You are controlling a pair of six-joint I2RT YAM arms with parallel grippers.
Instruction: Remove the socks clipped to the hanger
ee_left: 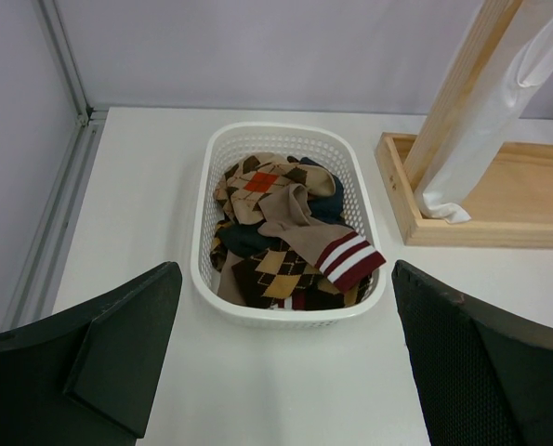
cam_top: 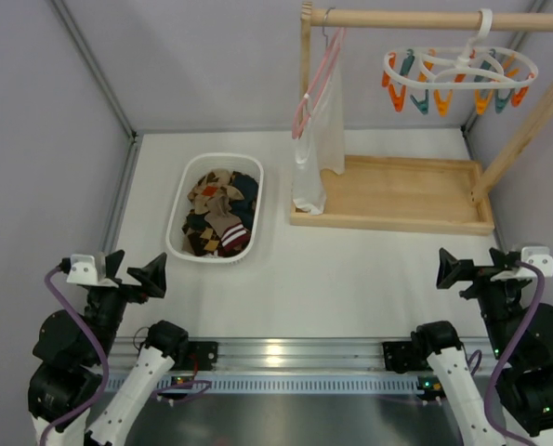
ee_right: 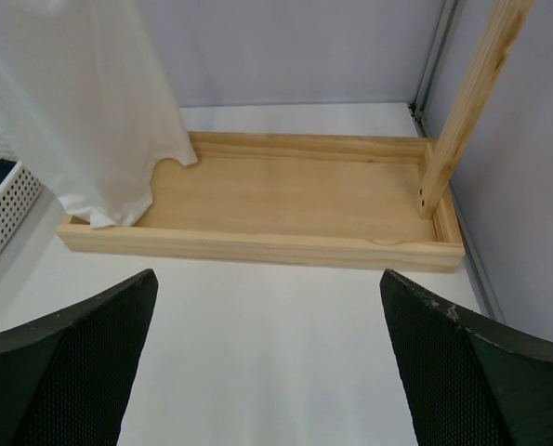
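Four socks (cam_top: 220, 216), by your count of the task, lie heaped in the white basket (cam_top: 175, 223); none hangs from a clip.

Top view. The hanger (cam_top: 460, 67) hangs by its hook from the wooden rod (cam_top: 425, 18) at upper right, with every orange and teal clip bare. The left gripper (cam_top: 132, 271) and the right gripper (cam_top: 471, 269) sit raised near their bases, well apart from the rod, fingers spread and holding nothing. A white cloth bag (cam_top: 315, 149) on a pink wire hanger (cam_top: 318, 79) hangs beside the rack's left post.

Left wrist view. Between the parted fingers (ee_left: 118, 344) you see the basket ahead: argyle, a taupe sock with a red-and-white cuff (ee_left: 346, 260) and a dark one, tangled. You cannot separate all four here.

Right wrist view. The parted fingers (ee_right: 72, 362) frame the rack's wooden tray (ee_right: 285, 195), bare but for the hem of the bag resting at its left end. The ring of clips is out of frame.

Judgement. The removal looks complete, so the risk lies in needless motion:
- A fresh reach upward could set the ring swinging or lift its hook off the rod.
- A sweep past the left post could snag the bag.
- A low pass by the left arm could tip the light basket and spill the heap.
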